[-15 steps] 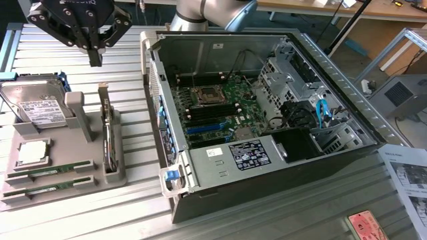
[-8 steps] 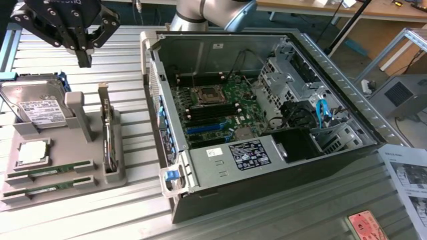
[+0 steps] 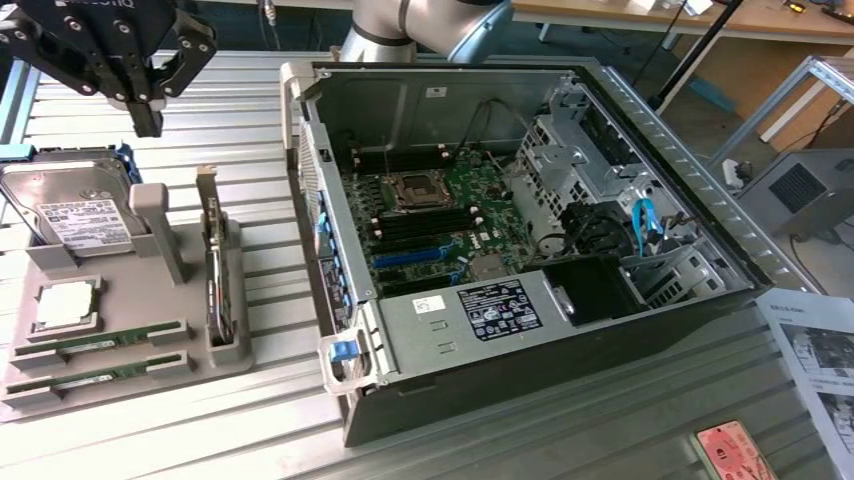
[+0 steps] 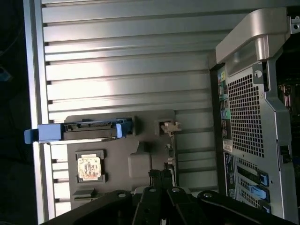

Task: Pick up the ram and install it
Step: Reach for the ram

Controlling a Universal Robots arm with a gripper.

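Two ram sticks (image 3: pixel 104 342) (image 3: pixel 96 376), thin green boards, lie in slots at the near end of a grey holder tray (image 3: pixel 160 375) on the exterior view's left. My black gripper (image 3: pixel 144 122) hangs high above the tray's far end, to the right of the hard drive (image 3: pixel 74 215), well away from the ram. Its fingers are shut with nothing between them. In the wrist view the gripper (image 4: pixel 161 176) points down at the tray (image 4: pixel 119 154). The open computer case (image 3: pixel 534 260) lies on its side, with the green motherboard (image 3: pixel 434 220) and its black memory slots (image 3: pixel 430 228) exposed.
The tray also holds a square silver processor (image 3: pixel 64 303) (image 4: pixel 90 168) and an upright card (image 3: pixel 214 285). The blue-framed hard drive (image 4: pixel 77 131) and the case's rear panel (image 4: pixel 248 122) appear in the wrist view. Papers (image 3: pixel 817 350) and a red tag (image 3: pixel 734 450) lie at the exterior view's right.
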